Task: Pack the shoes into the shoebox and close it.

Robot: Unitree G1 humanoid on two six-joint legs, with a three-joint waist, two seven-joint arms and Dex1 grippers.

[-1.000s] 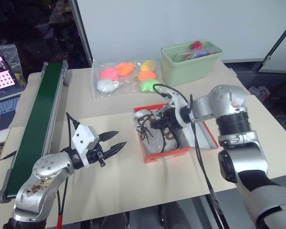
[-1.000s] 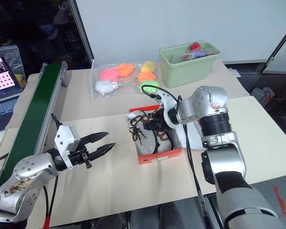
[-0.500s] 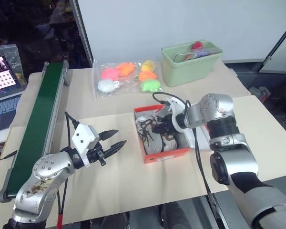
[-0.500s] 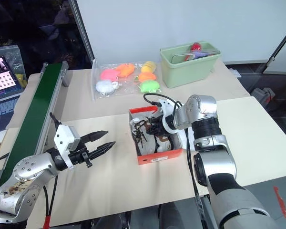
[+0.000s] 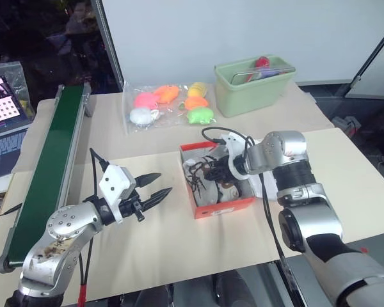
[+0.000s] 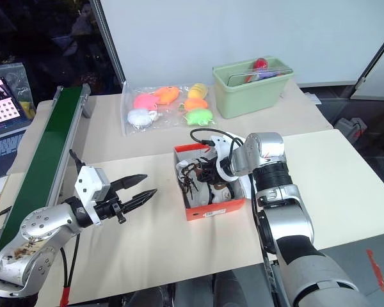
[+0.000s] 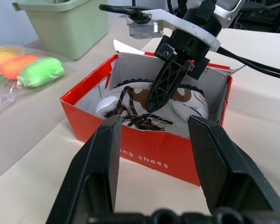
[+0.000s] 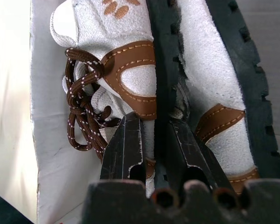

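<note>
Right gripper (image 8: 151, 140) reaches down into the shoebox (image 5: 224, 206), its fingers nearly closed, pinching the dark sole edge of one of the shoes (image 8: 130, 74). Both shoes lie inside the box among tangled brown laces (image 8: 81, 109). Left gripper (image 5: 155, 185) hovers half open beside the box. Bagged toys (image 5: 169, 102) and a green tub (image 5: 253, 80) sit behind; a green conveyor (image 5: 48, 166) runs along the left.

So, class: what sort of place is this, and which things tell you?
Probably a robotics test lab: a green conveyor belt beside the table, a laptop at the edge, and bagged plastic toys as props.
</note>
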